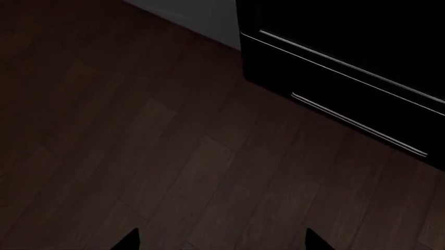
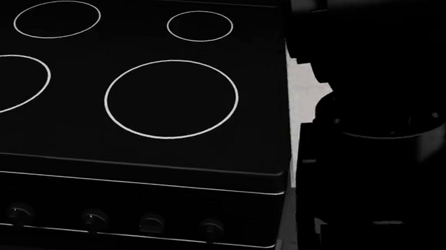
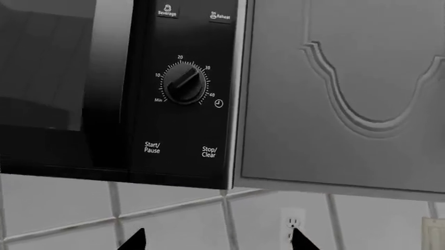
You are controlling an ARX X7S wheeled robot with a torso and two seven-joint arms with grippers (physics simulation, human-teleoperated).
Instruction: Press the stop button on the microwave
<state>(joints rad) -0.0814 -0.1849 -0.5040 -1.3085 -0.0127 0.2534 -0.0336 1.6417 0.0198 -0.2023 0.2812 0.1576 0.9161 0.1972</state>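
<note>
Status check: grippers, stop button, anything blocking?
Right gripper open, below black microwave panel. White-lettered Stop/Clear button untouched, path clear. Left gripper open over dark wood floor.

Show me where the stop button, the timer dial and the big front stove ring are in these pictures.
Stop/Clear button (image 3: 208, 152): right wrist view, on its white label.
Timer dial (image 3: 183, 83): right wrist view, on the knob's centre.
Large burner ring (image 2: 169, 138): head view, on the ring's near white edge.

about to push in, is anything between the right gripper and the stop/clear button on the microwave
Nothing visible. In the right wrist view the Stop/Clear button is unobstructed, above the right gripper fingertips, with only tiled wall below the microwave.
</note>
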